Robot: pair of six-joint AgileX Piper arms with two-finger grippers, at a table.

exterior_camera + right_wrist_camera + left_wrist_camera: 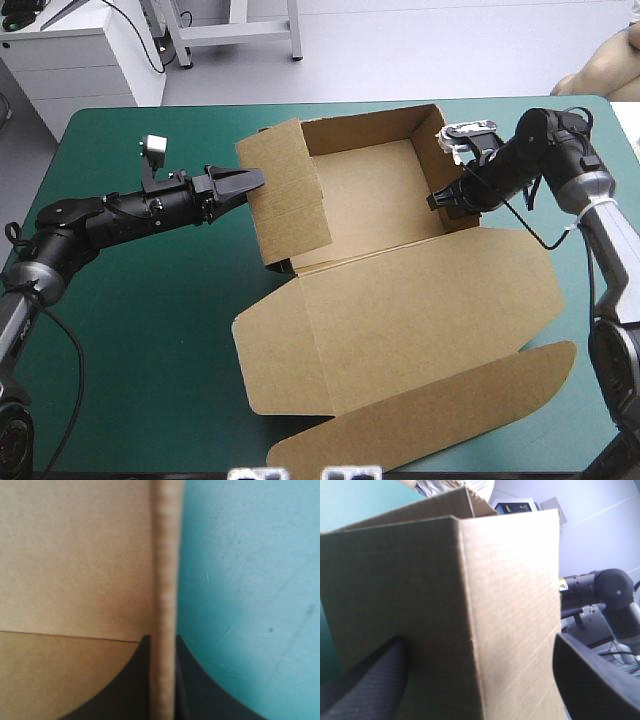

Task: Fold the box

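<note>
The brown box [370,190] stands as an open tray at mid-table, its walls raised and its lid [420,320] lying flat toward the front. My left gripper [245,183] is open at the tray's left wall. In the left wrist view that wall [445,605] fills the space ahead, and its corner sits between the spread black fingers [477,642]. My right gripper [445,195] is shut on the tray's right wall. The right wrist view shows the board's edge [164,570] pinched between the nearly closed fingers [162,642].
The lid's long rounded flap [430,420] reaches close to the table's front edge. Bare teal-green cover [130,330] lies left and front-left of the box, and more cover [250,580] shows just outside the right wall.
</note>
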